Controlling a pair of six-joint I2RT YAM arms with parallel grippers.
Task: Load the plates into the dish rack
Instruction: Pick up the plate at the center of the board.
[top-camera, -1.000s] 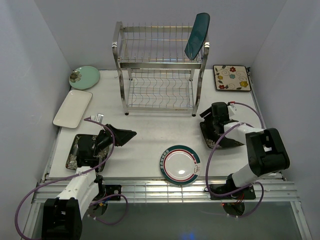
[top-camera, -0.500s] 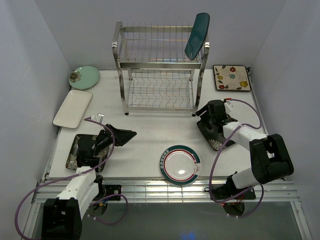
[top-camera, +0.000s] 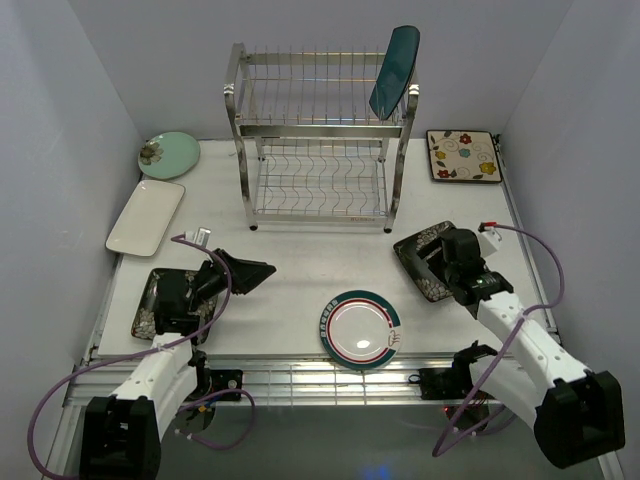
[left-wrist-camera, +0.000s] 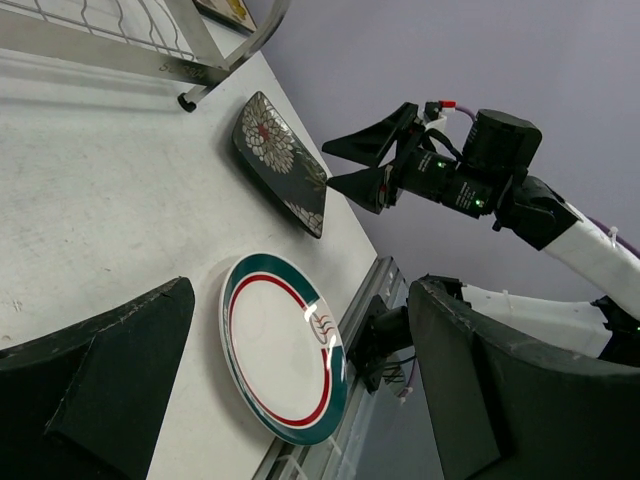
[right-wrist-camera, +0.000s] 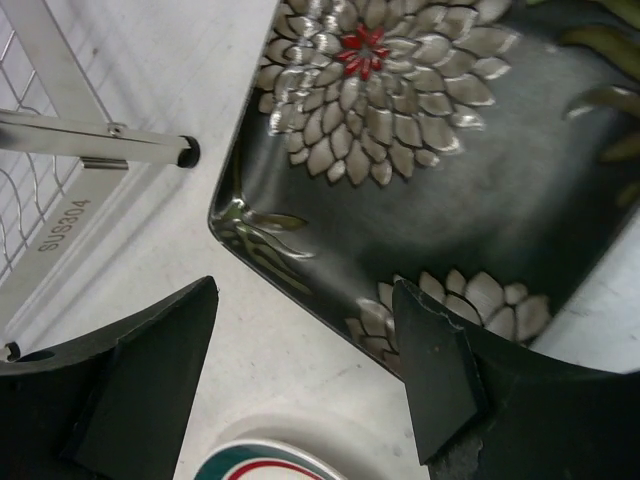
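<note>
**Right arm lining up on floral plate**

Right gripper (right-wrist-camera: 305, 300) hangs well open and empty over the dark square floral ceramic plate (right-wrist-camera: 420, 150), which lies on the white counter (top-camera: 300, 260) near the steel wire dish rack (top-camera: 320, 130). Left gripper (left-wrist-camera: 300, 290) gapes wide, also empty. We judge pickup is pending; next we need a rim pinch.

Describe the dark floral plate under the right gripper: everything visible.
The dark floral plate is square with rounded corners and a raised rim, glossy black, glazed-looking, patterned with silver chrysanthemums, one red-centred. It lies face up on the white table, touching nothing else; the right gripper hovers open above it.
</note>
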